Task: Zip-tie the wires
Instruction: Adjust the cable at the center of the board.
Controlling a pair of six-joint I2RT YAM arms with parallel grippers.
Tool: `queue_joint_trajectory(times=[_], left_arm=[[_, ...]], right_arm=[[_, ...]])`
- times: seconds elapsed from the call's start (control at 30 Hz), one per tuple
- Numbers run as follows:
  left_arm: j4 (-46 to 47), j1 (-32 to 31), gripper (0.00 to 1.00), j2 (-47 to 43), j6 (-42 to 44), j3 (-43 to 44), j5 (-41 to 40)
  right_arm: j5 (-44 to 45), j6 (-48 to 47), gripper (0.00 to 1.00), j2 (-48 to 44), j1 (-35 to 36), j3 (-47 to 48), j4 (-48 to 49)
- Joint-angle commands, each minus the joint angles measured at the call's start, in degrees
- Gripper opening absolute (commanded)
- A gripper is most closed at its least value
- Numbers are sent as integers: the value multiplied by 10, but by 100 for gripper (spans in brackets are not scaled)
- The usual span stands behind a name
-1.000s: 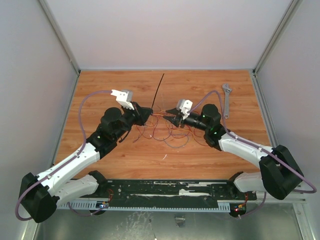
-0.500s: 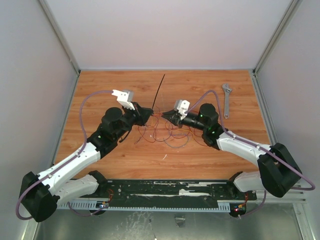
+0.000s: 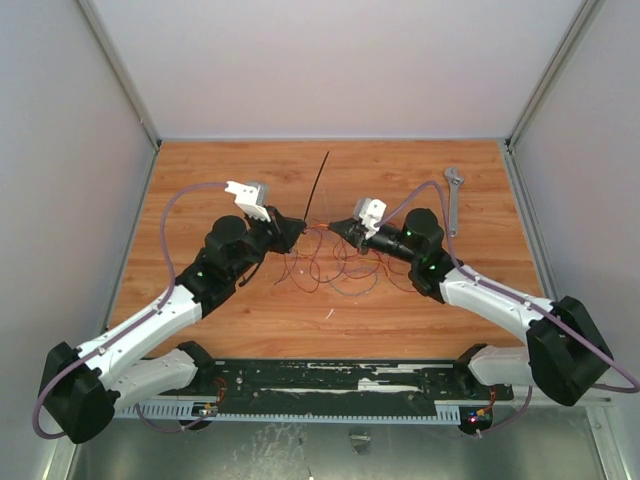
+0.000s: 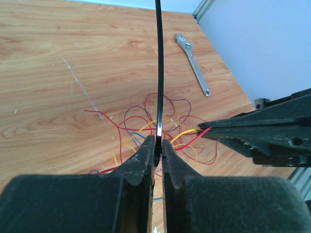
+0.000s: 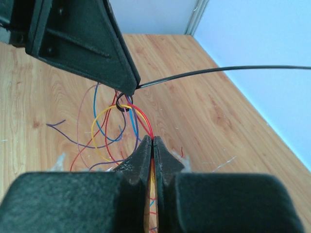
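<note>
both pinch shut: left gripper [image 4: 156,145] on the black zip tie [image 4: 158,73], right gripper [image 5: 153,145] on strands of the wires [image 3: 335,262] tangled between them; gathering seems in hand, next the tie looped round them must be pulled tight

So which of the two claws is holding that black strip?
The left gripper, shut on the zip tie; the right gripper pinches the wires instead.

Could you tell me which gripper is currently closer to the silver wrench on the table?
The right. The right gripper, pinching the wires, sits mid-table, left of the wrench; the left gripper, holding the zip tie, is even farther left.
</note>
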Motion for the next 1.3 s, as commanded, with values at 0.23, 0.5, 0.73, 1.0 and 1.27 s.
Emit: queue_joint_trajectory(times=[0.23,0.5,0.73,1.0,1.27], left_arm=[[48,4,0,23,-8,-42,-15],[61,4,0,35,-13,-45,-13],[70,4,0,38,-21,-53,-14],[71,6,0,36,-22,-57,-19],[67,8,0,34,-22,-58,-21]], right_arm=[[28,26,0,-64,-6,-9,-13],[33,33,0,-74,-7,-6,-26],[46,57,0,-106,-12,-21,-12],[78,75,0,-142,-20,-35,-10],[98,90,0,-171,-32,-53,-6]])
